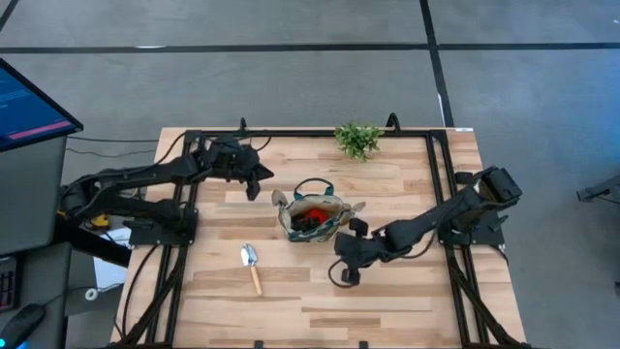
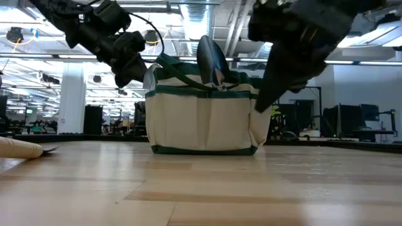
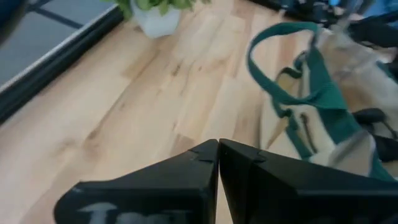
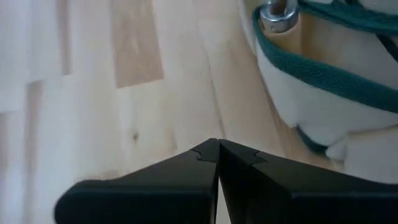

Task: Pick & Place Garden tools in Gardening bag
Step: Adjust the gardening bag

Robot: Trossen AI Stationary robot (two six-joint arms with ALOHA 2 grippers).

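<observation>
From above, my left gripper (image 1: 255,190) sits pinched empty left of the gardening bag (image 1: 312,217), my right gripper (image 1: 341,274) likewise near-right, so (level view: bag (image 2: 204,119) upright) I should spread wide over the lone trowel (image 1: 251,265), gripping its handle squarely.

No legible text, labels, brands, numbers or signs anywhere. Monitor (image 1: 34,107) at far left, off the counter: coloured lines on a blue screen, too small to read. Pale marks on the left gripper (image 3: 217,149) body in its wrist view: blurred, unreadable. Gardening bag (image 2: 204,110) fabric shows no printing.
</observation>
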